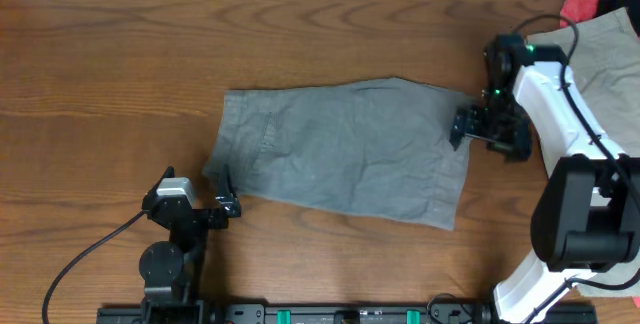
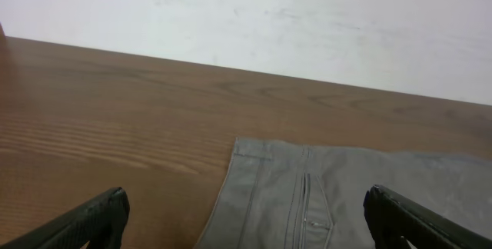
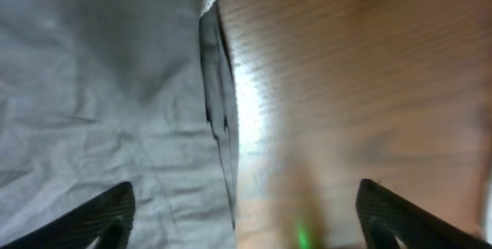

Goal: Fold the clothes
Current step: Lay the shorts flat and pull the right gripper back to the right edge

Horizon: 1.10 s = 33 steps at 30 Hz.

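Observation:
The grey shorts (image 1: 345,149) lie folded in half lengthwise in the middle of the table. My left gripper (image 1: 228,196) is open at their front left corner; in the left wrist view its fingers (image 2: 246,222) straddle the waistband edge and pocket of the grey shorts (image 2: 338,195). My right gripper (image 1: 462,127) is open at the shorts' right edge; in the right wrist view its fingers (image 3: 242,214) straddle the hem of the grey cloth (image 3: 100,95) and bare wood. The beige-khaki shorts (image 1: 600,49) lie at the far right, partly under the right arm.
A red cloth (image 1: 585,6) sits at the back right corner beside the khaki shorts. The arm bases stand along the table's front edge. A white wall (image 2: 246,18) stands behind the table.

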Available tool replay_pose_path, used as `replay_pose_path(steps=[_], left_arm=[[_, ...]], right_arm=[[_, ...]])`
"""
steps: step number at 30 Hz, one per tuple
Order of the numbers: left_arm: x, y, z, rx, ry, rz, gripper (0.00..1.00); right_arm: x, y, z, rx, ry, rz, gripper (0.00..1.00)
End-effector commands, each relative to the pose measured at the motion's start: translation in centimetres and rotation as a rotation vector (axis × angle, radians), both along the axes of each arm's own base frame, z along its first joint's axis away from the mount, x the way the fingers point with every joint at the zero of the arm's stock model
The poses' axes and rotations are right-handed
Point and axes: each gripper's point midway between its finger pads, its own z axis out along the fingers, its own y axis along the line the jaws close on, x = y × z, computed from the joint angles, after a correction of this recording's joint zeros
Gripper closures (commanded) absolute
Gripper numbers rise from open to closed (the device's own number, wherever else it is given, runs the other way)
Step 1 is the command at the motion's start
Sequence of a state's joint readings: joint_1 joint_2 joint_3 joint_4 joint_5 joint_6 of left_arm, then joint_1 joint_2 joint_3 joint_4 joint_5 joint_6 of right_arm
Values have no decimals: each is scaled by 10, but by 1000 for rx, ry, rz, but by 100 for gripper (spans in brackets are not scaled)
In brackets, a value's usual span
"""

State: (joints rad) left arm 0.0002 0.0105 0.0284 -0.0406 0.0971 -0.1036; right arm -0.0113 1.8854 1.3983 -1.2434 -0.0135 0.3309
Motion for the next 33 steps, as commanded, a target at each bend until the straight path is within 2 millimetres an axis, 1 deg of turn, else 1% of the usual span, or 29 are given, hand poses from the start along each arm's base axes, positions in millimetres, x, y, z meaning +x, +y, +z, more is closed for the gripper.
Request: replay_pose_path(steps=[1,2,6,10,12,14,15,16,17,19,23,25,30,33], left_arm=[[0,1,-15,6,38,2,2],[0,1,-15,6,38,2,2],[0,1,-15,6,38,2,2],[0,1,-15,6,38,2,2],[0,1,-15,6,38,2,2],[0,1,-15,6,38,2,2],[0,1,-15,6,38,2,2],[0,1,-15,6,38,2,2],[0,1,-15,6,38,2,2],[0,1,-15,6,38,2,2],[0,1,-15,6,38,2,2],[0,1,-15,6,38,2,2],[0,1,-15,6,38,2,2],[0,1,-15,6,38,2,2]], right_arm=[[-8,16,-15,153,-1,31,19],[-10,20,-20,180,-6,38,22],[-18,24,-41,192,-8,39,23],[-26,30,-57,209,-9,46,23],[-29,32,-64,216,-12,46,27],[-32,32,-70,214,-18,37,43],[-32,32,-72,214,-22,36,55],[-32,32,-75,212,-28,33,65],[-31,32,-77,209,-34,32,79],[-28,30,-78,201,-49,26,99],[-12,30,-76,197,-104,32,99],[1,29,-70,195,-143,33,99],[42,21,-44,155,-254,60,99],[59,14,-30,114,-298,65,99]])
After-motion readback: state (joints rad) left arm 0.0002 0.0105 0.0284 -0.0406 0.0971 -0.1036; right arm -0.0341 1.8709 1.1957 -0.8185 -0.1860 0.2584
